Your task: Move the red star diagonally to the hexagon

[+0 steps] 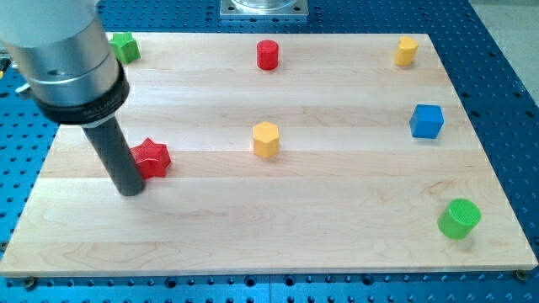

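Camera view: my tip (130, 190) seemingly touches red star (151, 157); yellow hexagon (265, 140) apart.

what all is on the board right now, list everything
red star: 1, red, view's left, mid-height
yellow hexagon: 1, yellow, centre
red cylinder: 1, red, top centre
yellow block: 1, yellow, top right, shape unclear
blue cube: 1, blue, right side
green cylinder: 1, green, bottom right
green block: 1, green, top left, partly hidden by the arm
board: 1, light wood, on a blue perforated base
my tip: 1, dark rod, just left of and below the red star, at its edge
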Robot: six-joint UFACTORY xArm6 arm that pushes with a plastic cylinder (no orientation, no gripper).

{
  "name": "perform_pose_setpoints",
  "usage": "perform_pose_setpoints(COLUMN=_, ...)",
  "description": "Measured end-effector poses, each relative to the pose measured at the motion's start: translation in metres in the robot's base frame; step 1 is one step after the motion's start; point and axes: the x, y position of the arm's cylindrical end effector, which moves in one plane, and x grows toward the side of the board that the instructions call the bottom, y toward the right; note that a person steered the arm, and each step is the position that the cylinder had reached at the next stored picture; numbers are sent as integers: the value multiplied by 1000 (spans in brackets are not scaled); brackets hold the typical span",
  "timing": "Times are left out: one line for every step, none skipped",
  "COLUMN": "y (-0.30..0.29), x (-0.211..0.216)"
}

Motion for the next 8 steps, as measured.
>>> perform_pose_setpoints(y=-27, x=-3)
perform_pose_setpoints(y=-37, x=-27)
perform_pose_setpoints(y=-2, x=-46)
perform_pose_setpoints(y=59, x=-52)
perform_pose_setpoints(y=98, x=-52)
perform_pose_setpoints(y=82, x=-52)
perform_pose_setpoints(y=24, x=-52)
perform_pose_setpoints(y=-19, x=-48)
